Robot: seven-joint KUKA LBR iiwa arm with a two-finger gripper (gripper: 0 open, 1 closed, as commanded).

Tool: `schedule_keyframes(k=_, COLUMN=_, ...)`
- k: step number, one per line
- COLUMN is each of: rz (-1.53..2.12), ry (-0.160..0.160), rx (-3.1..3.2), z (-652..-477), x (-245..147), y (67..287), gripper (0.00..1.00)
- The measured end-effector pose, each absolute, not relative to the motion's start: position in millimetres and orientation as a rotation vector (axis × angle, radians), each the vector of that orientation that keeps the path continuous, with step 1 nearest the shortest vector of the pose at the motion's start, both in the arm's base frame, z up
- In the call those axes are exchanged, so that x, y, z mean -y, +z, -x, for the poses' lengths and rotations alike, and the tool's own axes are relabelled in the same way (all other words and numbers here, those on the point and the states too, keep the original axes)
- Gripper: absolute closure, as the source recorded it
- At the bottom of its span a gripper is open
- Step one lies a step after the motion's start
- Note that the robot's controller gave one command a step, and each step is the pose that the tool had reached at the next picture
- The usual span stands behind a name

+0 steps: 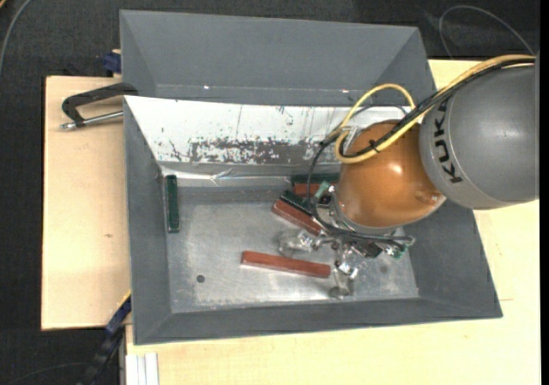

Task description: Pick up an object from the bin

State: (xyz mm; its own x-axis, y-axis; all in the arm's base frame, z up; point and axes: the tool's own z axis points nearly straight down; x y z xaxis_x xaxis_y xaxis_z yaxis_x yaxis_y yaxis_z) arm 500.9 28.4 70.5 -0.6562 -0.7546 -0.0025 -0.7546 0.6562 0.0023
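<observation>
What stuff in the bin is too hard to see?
Camera view:
1. Heap beside the red-brown stick: partly hidden under the robot's orange cover.
2. Dark speck on the bin floor: too small to name.
3. Shiny bits near the gripper: too tangled to identify.

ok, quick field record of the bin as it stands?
arm: reaches in from the right, orange cover over the wrist
gripper: low in the bin, right front area
nearest: red-brown stick, its right end by the gripper
also close: clear shiny piece; second red-brown piece
apart: green bar along the left wall
grasp: cannot tell
</observation>
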Motion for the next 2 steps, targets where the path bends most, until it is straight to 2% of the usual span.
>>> schedule_keyframes(k=1, rz=1.296, ry=0.001, rx=-2.857, z=-502.2, x=-26.6, y=71.0, gripper=1.00)
schedule_keyframes(k=2, rz=1.404, ry=-0.008, rx=-2.795, z=-514.0, x=-10.7, y=233.2, gripper=1.00)
